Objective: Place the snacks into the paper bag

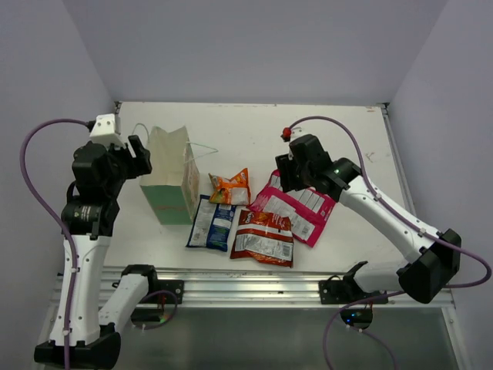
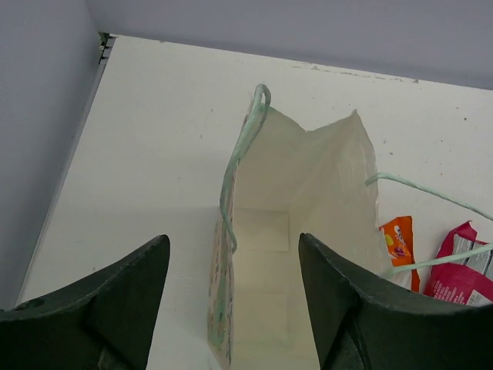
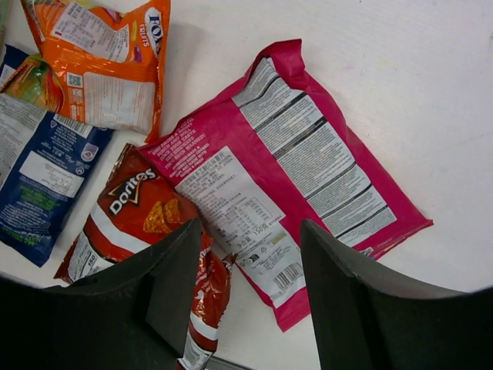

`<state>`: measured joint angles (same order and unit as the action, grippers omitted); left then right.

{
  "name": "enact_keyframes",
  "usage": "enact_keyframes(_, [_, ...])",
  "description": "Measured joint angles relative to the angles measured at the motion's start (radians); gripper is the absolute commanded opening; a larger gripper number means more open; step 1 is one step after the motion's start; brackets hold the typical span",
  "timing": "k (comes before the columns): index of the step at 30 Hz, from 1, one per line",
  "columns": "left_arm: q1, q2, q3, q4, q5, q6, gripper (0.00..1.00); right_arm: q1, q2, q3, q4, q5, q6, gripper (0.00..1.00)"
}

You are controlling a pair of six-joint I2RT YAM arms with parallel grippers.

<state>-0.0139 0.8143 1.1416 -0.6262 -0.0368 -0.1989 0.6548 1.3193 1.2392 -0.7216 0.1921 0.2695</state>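
The mint-green paper bag (image 1: 171,181) stands upright and open at the left; its whitish inside (image 2: 296,223) holds no packet. My left gripper (image 1: 141,157) is open and empty, its jaws (image 2: 233,240) either side of the bag's left wall. Four packets lie flat right of the bag: orange (image 1: 231,187), blue-and-white (image 1: 210,222), red (image 1: 263,237) and magenta (image 1: 296,206). My right gripper (image 1: 286,174) is open and empty above the magenta packet (image 3: 285,166). Its left finger hangs over the red packet (image 3: 139,220). The gripper itself (image 3: 250,229) touches nothing.
One of the bag's string handles (image 1: 202,148) sticks out toward the packets. The orange packet (image 3: 104,62) and blue packet (image 3: 38,177) lie left of the magenta one. The orange (image 2: 398,239) and magenta (image 2: 462,266) packets show beside the bag. Walls close the table's back and sides.
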Motion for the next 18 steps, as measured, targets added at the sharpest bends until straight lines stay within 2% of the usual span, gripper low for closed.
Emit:
enact_keyframes(4, [0.0,0.005,-0.026,0.001,0.006,-0.001,0.69,0.0,0.0,-0.02,-0.002,-0.001,0.008,0.59])
enact_keyframes(9, [0.0,0.02,-0.07,0.008,0.011,-0.002,0.61,0.0,0.0,-0.042,0.001,-0.005,0.021,0.59])
enact_keyframes(12, [0.0,0.039,-0.099,0.014,0.022,-0.006,0.51,0.0,0.0,-0.056,0.002,-0.009,0.028,0.59])
enact_keyframes(13, [0.0,0.047,-0.107,0.019,0.028,-0.009,0.43,0.0,0.0,-0.059,0.002,-0.01,0.03,0.59])
enact_keyframes(18, [0.0,0.072,-0.122,0.025,0.048,-0.024,0.31,0.001,0.0,-0.069,0.004,-0.02,0.031,0.59])
